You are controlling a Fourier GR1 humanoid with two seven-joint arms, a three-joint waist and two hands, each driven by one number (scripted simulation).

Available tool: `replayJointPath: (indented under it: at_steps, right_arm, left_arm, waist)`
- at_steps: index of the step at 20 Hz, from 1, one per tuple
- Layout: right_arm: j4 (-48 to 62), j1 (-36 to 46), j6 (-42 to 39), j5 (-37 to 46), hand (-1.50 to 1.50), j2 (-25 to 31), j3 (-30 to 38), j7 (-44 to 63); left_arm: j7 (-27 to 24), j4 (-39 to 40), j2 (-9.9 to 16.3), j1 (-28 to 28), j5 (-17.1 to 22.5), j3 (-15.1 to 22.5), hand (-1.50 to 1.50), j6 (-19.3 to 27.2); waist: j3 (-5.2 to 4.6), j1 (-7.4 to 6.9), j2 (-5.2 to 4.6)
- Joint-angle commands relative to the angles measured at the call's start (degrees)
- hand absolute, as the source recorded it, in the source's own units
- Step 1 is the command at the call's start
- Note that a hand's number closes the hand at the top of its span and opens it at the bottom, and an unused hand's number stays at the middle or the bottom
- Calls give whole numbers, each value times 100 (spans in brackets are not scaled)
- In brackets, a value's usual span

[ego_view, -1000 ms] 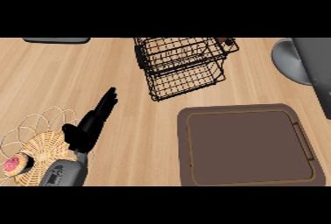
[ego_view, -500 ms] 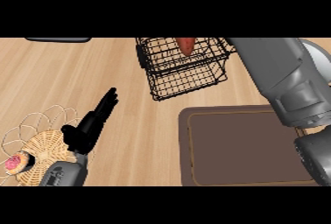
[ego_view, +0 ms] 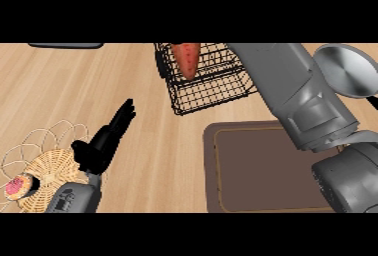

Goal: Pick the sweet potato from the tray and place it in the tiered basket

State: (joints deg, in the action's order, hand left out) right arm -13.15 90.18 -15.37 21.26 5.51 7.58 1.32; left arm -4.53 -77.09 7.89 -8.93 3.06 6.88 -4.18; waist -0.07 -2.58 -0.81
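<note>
Since the frame half a second back, the sweet potato (ego_view: 186, 59) sits lower in the view and more of it shows, and the big grey right arm (ego_view: 295, 95) reaches farther over the basket's right side.

Now the sweet potato is held over the black wire basket, near its top left part. Its long side runs up and down in the view, with the thin tip pointing down. The tray (ego_view: 269, 167) lies just below the basket and nothing shows on it.

The right hand still holds the sweet potato. The right arm is much nearer to the basket. The left hand (ego_view: 103, 142) rests well to the lower left of the basket, fingers straight, holding nothing.

I think the job is nearly done.
</note>
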Motion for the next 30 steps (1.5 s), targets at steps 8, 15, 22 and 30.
replayJointPath:
  at_steps: [8, 15, 22, 30]
  right_arm:
    - [397, -50, -423, -989, -150, -29, 969, 1255]
    - [-42, -132, 1099, -825, -150, 705, 1013, 941]
    - [-245, -395, 1869, -902, -150, 1751, 1334, 578]
    - [-84, -1146, 613, -1599, -150, 3211, 2126, -162]
  left_arm:
    - [-57, 187, 45, -80, 85, -194, 0, -107]
    - [91, -107, 135, 60, 22, -100, 0, -172]
    - [60, -112, -5, 109, -49, -51, 0, -52]
    - [-182, -106, -17, 203, -75, -23, 0, -134]
  waist:
    - [1, 52, 4]
    - [3, -6, -7]
    - [7, 30, -39]
    - [18, -13, -81]
